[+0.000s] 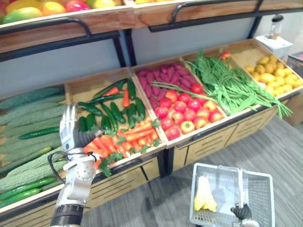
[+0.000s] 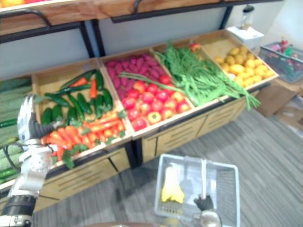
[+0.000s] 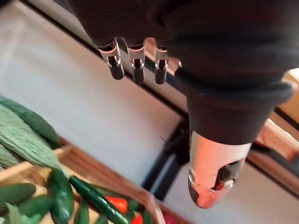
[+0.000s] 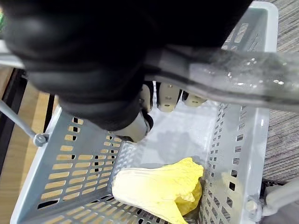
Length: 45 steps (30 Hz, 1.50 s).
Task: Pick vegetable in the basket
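My left hand [image 1: 69,126] is raised with its fingers [image 3: 136,63] straight and open. It stands at the near left corner of the bin of carrots [image 1: 124,138] and dark green cucumbers [image 1: 111,111] and holds nothing. My right hand [image 1: 241,211] is low at the front, with its fingers [image 4: 166,97] curled round the handle [image 4: 233,70] of a grey plastic basket [image 1: 222,167]. The basket hangs above the floor in front of the stand. A pale yellow leafy cabbage [image 4: 161,188] lies inside it.
The slanted wooden stand also holds bitter gourds [image 1: 28,113] at far left, purple roots [image 1: 161,78], tomatoes [image 1: 185,111], long green beans [image 1: 227,86] and yellow fruit [image 1: 274,73] at right. An upper shelf [image 1: 71,28] of fruit overhangs the bins. Another basket [image 2: 284,59] sits at far right.
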Tool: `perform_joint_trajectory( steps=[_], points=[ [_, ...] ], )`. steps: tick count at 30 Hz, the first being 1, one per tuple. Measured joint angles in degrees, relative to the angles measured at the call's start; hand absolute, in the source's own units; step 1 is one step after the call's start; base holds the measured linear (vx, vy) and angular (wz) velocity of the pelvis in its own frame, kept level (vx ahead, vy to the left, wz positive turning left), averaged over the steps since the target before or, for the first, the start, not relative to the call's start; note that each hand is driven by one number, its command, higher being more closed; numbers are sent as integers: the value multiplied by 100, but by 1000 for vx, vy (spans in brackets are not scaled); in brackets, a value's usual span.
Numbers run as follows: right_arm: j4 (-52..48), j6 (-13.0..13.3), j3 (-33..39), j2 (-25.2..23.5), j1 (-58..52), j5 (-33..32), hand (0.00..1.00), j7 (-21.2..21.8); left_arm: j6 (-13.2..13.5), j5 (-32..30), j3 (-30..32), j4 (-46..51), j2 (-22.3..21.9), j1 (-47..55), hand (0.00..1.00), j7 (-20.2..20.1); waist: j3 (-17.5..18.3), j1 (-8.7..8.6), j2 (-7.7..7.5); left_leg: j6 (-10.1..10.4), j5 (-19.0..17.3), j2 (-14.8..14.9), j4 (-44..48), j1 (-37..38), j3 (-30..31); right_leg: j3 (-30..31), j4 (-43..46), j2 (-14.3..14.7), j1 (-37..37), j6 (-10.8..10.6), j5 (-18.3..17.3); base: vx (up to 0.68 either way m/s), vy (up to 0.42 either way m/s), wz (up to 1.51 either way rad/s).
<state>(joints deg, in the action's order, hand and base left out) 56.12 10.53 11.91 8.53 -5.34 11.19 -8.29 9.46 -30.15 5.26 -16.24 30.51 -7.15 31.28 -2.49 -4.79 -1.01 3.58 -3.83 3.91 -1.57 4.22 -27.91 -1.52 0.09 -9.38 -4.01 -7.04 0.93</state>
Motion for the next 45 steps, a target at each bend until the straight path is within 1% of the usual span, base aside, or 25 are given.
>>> perform_joint_trajectory(
  steps=[2, 4, 5, 6, 9, 12, 15, 18, 23, 25, 27, 29, 34, 37, 39, 44, 45],
  points=[
    [-21, 0, 2, 6, -1, -1, 100, 2, 102, 19, -270, -158, 235, -122, 0, -274, -3, -82, 10, 1, -1, 1, 0, 1, -54, 58, 5, 7, -37, -18, 12, -46, -39, -18],
    [-98, -6, -1, 30, -10, 0, 100, 9, 229, 30, -554, -359, 482, -247, 0, -682, -17, -139, 36, 6, -4, 1, -1, 6, -157, 171, 2, 23, -92, -14, 41, -32, -29, -22],
    [-122, -8, -2, 42, -18, 0, 100, 12, 256, 39, -601, -410, 492, -278, 0, -750, -23, -149, 46, 7, -5, -1, -2, 9, -164, 188, 3, 23, -95, -16, 43, -27, -34, -16],
    [-122, -12, 2, 61, -37, 0, 100, 11, 283, 70, -725, -523, 493, -351, 0, -903, -30, -174, 56, 9, -6, -3, -4, 14, -172, 199, 4, 23, -96, -16, 43, -16, -30, -5],
    [-135, -11, 4, 64, -50, 0, 100, 4, 292, 71, -951, -747, 504, -434, 0, -1149, -38, -271, 69, 32, -22, 23, -3, 29, -228, 231, 5, 52, -104, -16, 44, -9, -39, -7],
    [-151, -16, -3, 65, -50, 1, 100, 4, 287, 70, -1017, -878, 506, -451, 0, -1254, -51, -264, 91, 64, -43, 58, -4, 49, -337, 349, 18, 104, -156, -5, 51, -12, -53, -21],
    [-240, -31, -9, 95, -53, 1, 100, 0, 237, 70, -1195, -1220, 509, -684, 0, -1380, -82, -265, 140, 87, -56, 98, -3, 46, -413, 389, 22, 149, -180, -2, 53, -3, -60, -11],
    [-331, -34, -106, 147, -56, 1, 100, -4, 221, 70, -1224, -1443, 509, -852, 0, -1408, -122, -270, 197, 105, -69, 141, -4, 43, -460, 439, 26, 173, -212, -2, 53, -4, -49, -9],
    [-377, -30, -123, 153, -51, 2, 100, -4, 96, 68, -1234, -1519, 509, -1022, 0, -1418, -172, -267, 206, 113, -74, 178, 3, -2, -471, 448, 94, 207, -290, 7, 47, -5, -47, -2],
    [-408, -31, -125, 153, -51, 2, 100, -10, 0, 67, -1241, -1631, 509, -1135, 0, -1427, -219, -263, 209, 122, -80, 184, 15, -13, -471, 446, 101, 205, -298, 9, 45, -19, -43, 0],
    [-449, -31, -126, 153, -51, 2, 100, -21, -22, 67, -1241, -1657, 509, -1182, 0, -1428, -235, -261, 207, 123, -81, 184, 28, -57, -471, 447, 120, 202, -344, 9, 45, -36, -39, 0],
    [-579, -43, -137, 152, -51, 2, 100, -22, -67, 67, -1272, -1658, 509, -1298, 0, -1427, -324, -242, 199, 124, -83, 196, 79, -145, -478, 452, 210, 197, -460, 17, 39, -47, -44, -1],
    [-803, -54, -198, 145, -51, 2, 100, -35, -127, 67, -1294, -1656, 508, -1469, 0, -1427, -405, -221, 174, 155, -116, 288, 207, -344, -540, 534, 270, 219, -658, 18, 40, -36, -50, -5],
    [-961, -56, -239, 146, -51, 2, 100, -38, -132, 66, -1383, -1656, 499, -1626, 0, -1427, -521, -139, 163, 166, -120, 352, 278, -450, -611, 634, 302, 282, -791, 43, 59, -14, -65, -11],
    [-1021, -61, -269, 146, -50, 1, 100, -41, -132, 66, -1394, -1657, 425, -1716, 0, -1427, -599, -126, 151, 167, -120, 381, 287, -458, -613, 662, 302, 309, -793, 47, 63, 2, -53, -5],
    [-1150, -59, -348, 135, -25, 1, 100, -82, -168, 54, -1451, -1656, 329, -1893, 0, -1426, -698, -106, 121, 182, -127, 460, 375, -630, -638, 708, 316, 364, -959, 133, 176, -4, -34, -3],
    [-1167, -60, -350, 134, -2, 1, 100, -100, -225, 38, -1453, -1657, 329, -1927, 0, -1426, -739, -100, 110, 183, -127, 480, 382, -644, -652, 740, 316, 386, -980, 129, 224, -19, -27, -7]
  ],
)
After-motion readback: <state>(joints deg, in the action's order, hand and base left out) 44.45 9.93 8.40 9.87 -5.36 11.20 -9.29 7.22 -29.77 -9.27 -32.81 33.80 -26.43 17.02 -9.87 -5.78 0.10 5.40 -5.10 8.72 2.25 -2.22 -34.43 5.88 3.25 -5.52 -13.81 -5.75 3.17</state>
